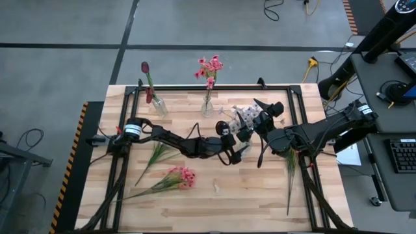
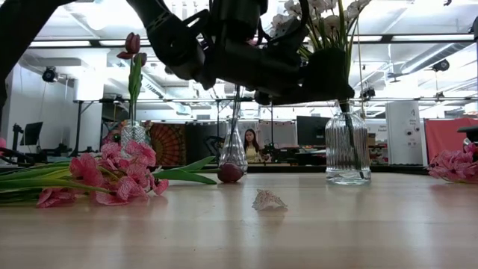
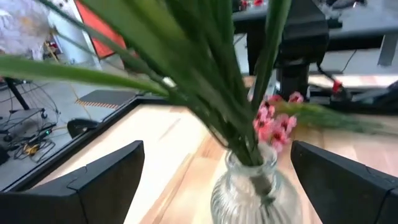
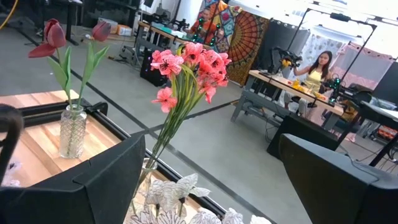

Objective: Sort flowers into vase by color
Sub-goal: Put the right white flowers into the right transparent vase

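On the table's far left I have a vase [image 1: 158, 106] holding dark red tulips [image 1: 145, 67], and next along the back edge a second vase [image 1: 207, 107] with pink blooms [image 1: 210, 66]. Nearer me lie a loose pink flower [image 1: 181, 175] and a green stem [image 1: 153, 156], both flat on the wood and not yet sorted. My left gripper [image 3: 205, 180] hangs with its fingers spread wide on either side of the third vase [image 2: 347, 146], the one with the white sprays [image 1: 246, 117]; nothing is clamped. My right gripper [image 4: 211, 180] hovers just beside that same vase, fingers also wide and empty, looking out over the white blossoms. Another stem [image 1: 290, 172] lies on the right side of the table, under the right arm.

I judge a white spray has just gone in, so I am between placements. Next I would lift both arms clear without catching the leaves, then bring the left gripper down over the loose pink flower's stem, close low on it, and carry it to the middle vase
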You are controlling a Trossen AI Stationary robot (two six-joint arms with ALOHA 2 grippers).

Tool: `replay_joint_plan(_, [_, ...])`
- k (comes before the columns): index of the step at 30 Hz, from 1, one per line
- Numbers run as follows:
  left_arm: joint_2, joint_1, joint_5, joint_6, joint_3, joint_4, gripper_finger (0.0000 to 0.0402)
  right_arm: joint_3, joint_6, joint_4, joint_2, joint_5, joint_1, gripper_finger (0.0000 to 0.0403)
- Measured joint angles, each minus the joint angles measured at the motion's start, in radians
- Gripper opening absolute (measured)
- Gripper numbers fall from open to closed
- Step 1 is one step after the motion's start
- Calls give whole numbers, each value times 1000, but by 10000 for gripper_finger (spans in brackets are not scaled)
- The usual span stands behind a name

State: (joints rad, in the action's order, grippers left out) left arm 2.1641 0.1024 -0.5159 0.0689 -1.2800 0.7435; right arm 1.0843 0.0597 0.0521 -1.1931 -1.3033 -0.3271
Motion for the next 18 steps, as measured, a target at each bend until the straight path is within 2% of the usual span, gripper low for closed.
replay_joint_plan(6, [-29,2,-19,1,30,-36,385,0,1,-6,0,0,0,364])
replay_joint_plan(18, [-136,20,-28,4,193,-32,385,0,-50,-13,3,-4,0,364])
